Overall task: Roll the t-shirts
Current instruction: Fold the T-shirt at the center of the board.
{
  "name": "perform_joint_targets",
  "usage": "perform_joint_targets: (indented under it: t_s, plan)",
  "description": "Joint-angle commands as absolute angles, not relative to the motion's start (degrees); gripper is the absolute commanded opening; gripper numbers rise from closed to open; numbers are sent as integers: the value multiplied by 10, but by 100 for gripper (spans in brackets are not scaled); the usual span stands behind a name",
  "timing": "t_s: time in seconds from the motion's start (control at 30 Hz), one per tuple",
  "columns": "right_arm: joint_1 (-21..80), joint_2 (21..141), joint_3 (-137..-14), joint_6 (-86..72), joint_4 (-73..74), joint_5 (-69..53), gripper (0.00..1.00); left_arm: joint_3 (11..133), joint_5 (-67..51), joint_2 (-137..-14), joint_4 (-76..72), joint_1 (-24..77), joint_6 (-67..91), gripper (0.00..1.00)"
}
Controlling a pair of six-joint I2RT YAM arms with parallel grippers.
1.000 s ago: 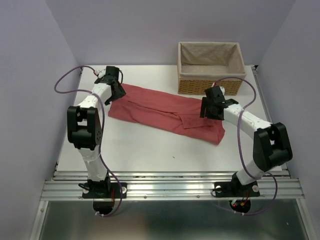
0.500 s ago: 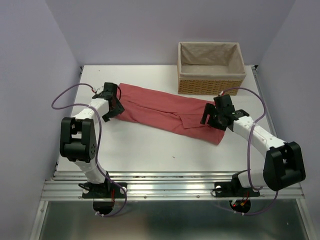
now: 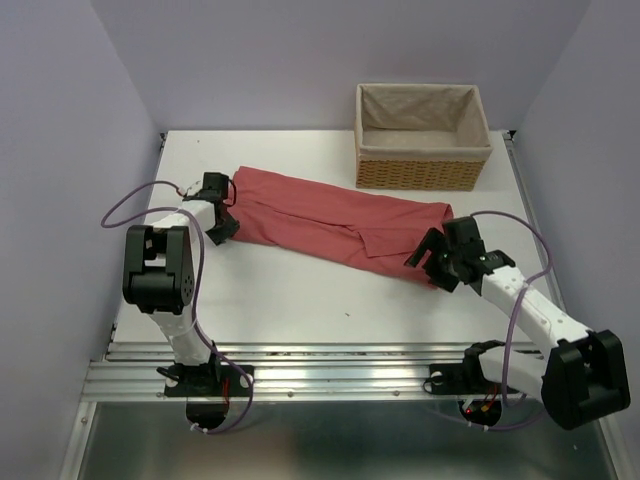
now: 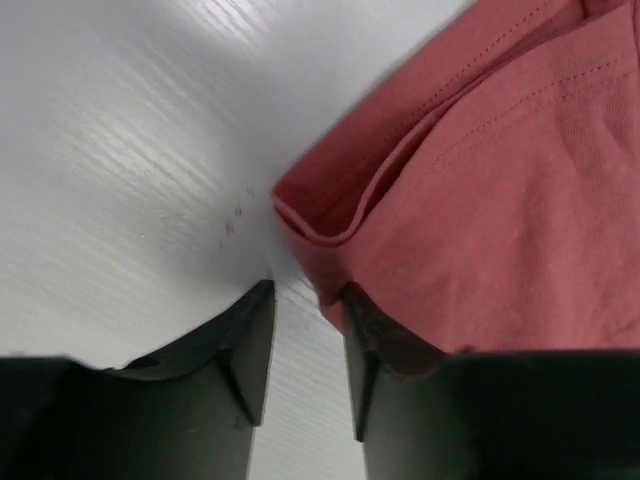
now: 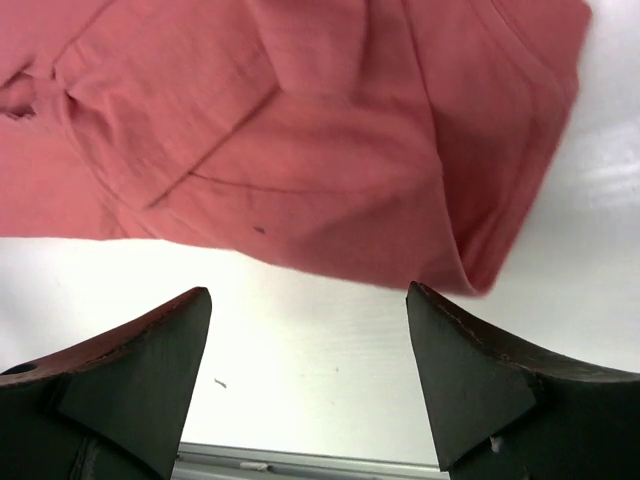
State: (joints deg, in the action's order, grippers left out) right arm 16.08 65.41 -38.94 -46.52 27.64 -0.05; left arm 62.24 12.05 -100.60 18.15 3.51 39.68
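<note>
The salmon-red t-shirt lies folded into a long strip slanting across the table, from the left middle down to the right. My left gripper sits at the strip's left end. In the left wrist view this gripper has its jaws a narrow gap apart with bare table between them, and the t-shirt's folded corner touches the right fingertip. My right gripper stands at the strip's lower right end. Its jaws are wide open over bare table, just short of the t-shirt's near edge.
A wicker basket with a cloth lining stands at the back right, just behind the strip's right half. The white table ends in a metal rail at the near edge, where both arm bases are bolted.
The left gripper slid down to the strip's left corner and its jaws narrowed. The right arm swung outward and toward the near edge, off the cloth, while its jaws widened.
</note>
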Motion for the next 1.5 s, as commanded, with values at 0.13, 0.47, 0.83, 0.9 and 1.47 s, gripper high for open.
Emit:
perform_joint_targets:
  t_s: [0.13, 0.47, 0.83, 0.9, 1.47]
  plan:
    - [156, 545, -319, -586, 320, 50, 82, 628, 103, -1027, 160, 33, 410, 1]
    - [156, 580, -275, -628, 252, 78, 77, 626, 105, -1019, 168, 32, 408, 0]
    - [156, 577, -242, -622, 188, 168, 53, 635, 103, -1014, 173, 31, 404, 0]
    - [156, 582, -243, -616, 180, 180, 41, 635, 102, -1014, 174, 30, 403, 0]
    - [150, 537, -293, -541, 212, 218, 1, 654, 110, -977, 219, 30, 370, 0]
